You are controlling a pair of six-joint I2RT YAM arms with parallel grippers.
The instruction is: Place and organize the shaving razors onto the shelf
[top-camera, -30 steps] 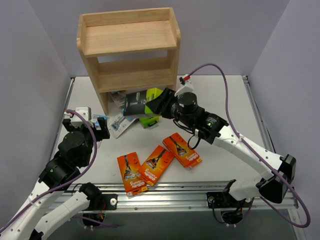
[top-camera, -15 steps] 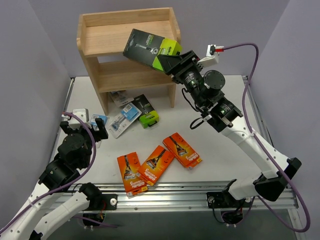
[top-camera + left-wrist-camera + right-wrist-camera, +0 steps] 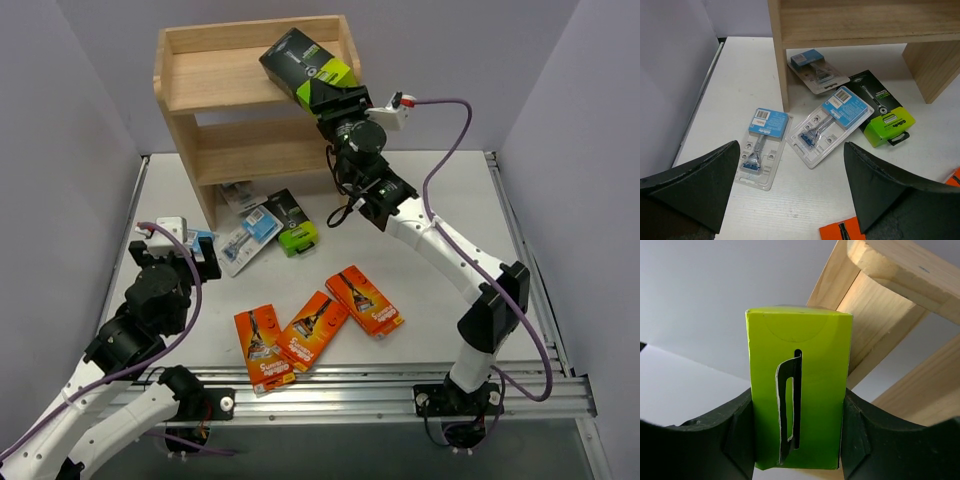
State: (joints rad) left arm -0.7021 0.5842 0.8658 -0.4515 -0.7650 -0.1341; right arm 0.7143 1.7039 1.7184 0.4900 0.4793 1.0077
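My right gripper [image 3: 335,98] is shut on a black-and-lime-green razor box [image 3: 303,62], holding it tilted over the right end of the wooden shelf's [image 3: 215,80] top tier. In the right wrist view the box's lime end [image 3: 799,365] fills the space between the fingers, with the shelf side panel [image 3: 890,300] behind. A second black-and-lime box [image 3: 292,225] and three blister packs [image 3: 762,145] [image 3: 832,120] [image 3: 817,72] lie by the shelf's foot. Three orange boxes [image 3: 262,347] [image 3: 313,328] [image 3: 364,299] lie near the front. My left gripper [image 3: 790,150] hangs open over the blister packs.
Grey walls close in on the left and right of the white table [image 3: 450,240]. A metal rail [image 3: 350,380] runs along the near edge. One blister pack sits partly under the shelf's bottom tier [image 3: 850,30].
My right gripper has lifted the black-and-lime box from the table beside the shelf's foot up to the top tier. The left arm has barely moved.
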